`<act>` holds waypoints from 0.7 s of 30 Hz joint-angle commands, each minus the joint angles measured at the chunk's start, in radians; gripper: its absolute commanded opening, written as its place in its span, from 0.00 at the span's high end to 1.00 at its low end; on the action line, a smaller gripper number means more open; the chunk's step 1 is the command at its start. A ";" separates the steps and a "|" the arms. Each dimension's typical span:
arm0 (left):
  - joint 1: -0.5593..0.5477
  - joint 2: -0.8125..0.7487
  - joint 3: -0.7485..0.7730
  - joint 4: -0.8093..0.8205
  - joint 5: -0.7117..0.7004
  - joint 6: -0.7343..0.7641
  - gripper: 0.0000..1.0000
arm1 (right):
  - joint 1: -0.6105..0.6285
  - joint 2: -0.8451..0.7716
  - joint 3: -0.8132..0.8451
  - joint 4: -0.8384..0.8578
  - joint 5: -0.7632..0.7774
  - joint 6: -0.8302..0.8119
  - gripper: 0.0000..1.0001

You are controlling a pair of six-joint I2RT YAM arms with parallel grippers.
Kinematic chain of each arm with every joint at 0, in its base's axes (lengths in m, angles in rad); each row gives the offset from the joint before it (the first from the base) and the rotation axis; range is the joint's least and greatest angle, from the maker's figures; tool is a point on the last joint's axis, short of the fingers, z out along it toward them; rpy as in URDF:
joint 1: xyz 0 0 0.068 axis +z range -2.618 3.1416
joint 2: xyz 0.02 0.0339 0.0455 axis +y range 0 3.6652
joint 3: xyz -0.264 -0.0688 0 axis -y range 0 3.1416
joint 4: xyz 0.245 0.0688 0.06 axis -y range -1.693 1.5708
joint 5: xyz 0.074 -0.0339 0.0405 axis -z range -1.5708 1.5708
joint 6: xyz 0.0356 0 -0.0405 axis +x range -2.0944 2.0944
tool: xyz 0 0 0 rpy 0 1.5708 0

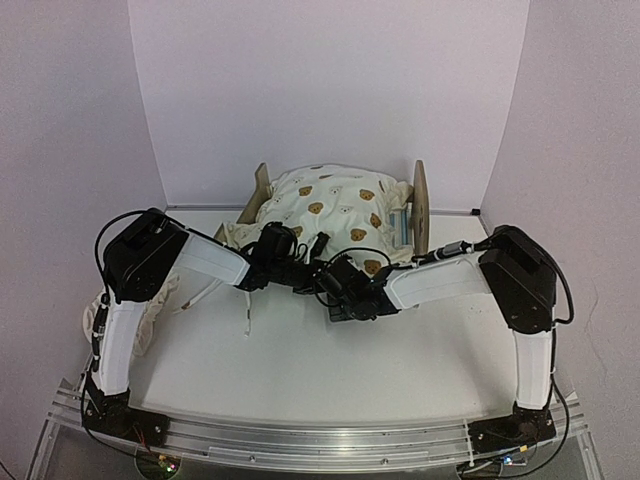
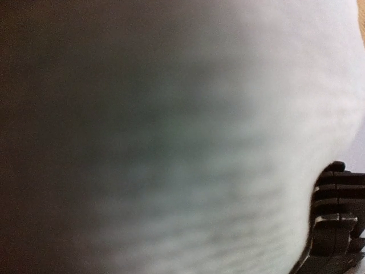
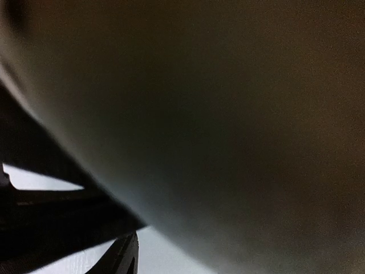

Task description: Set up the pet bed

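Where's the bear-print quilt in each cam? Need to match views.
Top external: quilt centre, heaped over the pet bed.
Left wrist: blurred pale fabric fills nearly the whole frame, likely the quilt.
Right wrist: dim blurred surface fills most of it, probably the quilt; unconfirmed.
Shared landmark: white table, also the bright patch at right wrist's bottom edge.

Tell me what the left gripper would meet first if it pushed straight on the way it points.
The cream bear-print quilt, most likely. The left gripper sits at the near edge of that quilt, which is heaped on the pet bed. Its wrist view is filled with blurred pale fabric, so it may be touching it.
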State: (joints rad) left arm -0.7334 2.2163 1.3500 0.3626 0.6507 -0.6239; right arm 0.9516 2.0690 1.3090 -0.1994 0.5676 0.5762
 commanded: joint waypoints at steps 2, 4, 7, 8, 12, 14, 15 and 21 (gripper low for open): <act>0.012 0.054 0.022 -0.088 0.009 -0.013 0.97 | -0.008 0.041 0.012 0.063 0.047 0.009 0.52; 0.013 0.054 0.025 -0.093 0.011 -0.013 0.97 | -0.009 0.056 0.018 0.073 0.049 0.009 0.52; 0.013 0.052 0.028 -0.104 0.013 -0.014 0.97 | -0.010 0.075 0.020 0.075 0.063 0.021 0.53; 0.014 0.052 0.031 -0.107 0.014 -0.014 0.97 | -0.012 0.078 0.018 0.077 0.069 0.023 0.53; 0.014 0.052 0.032 -0.114 0.018 -0.015 0.97 | -0.018 0.093 0.005 0.099 0.077 0.030 0.55; 0.014 0.053 0.032 -0.114 0.020 -0.017 0.97 | -0.020 0.101 -0.003 0.115 0.079 0.032 0.56; 0.013 0.054 0.032 -0.114 0.020 -0.018 0.97 | -0.021 0.105 -0.005 0.121 0.081 0.033 0.57; 0.013 0.055 0.032 -0.115 0.017 -0.022 0.98 | -0.032 0.109 -0.036 0.130 0.087 0.064 0.76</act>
State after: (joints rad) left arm -0.7307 2.2247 1.3696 0.3373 0.6633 -0.6247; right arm 0.9463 2.1534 1.3057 -0.0581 0.6466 0.6061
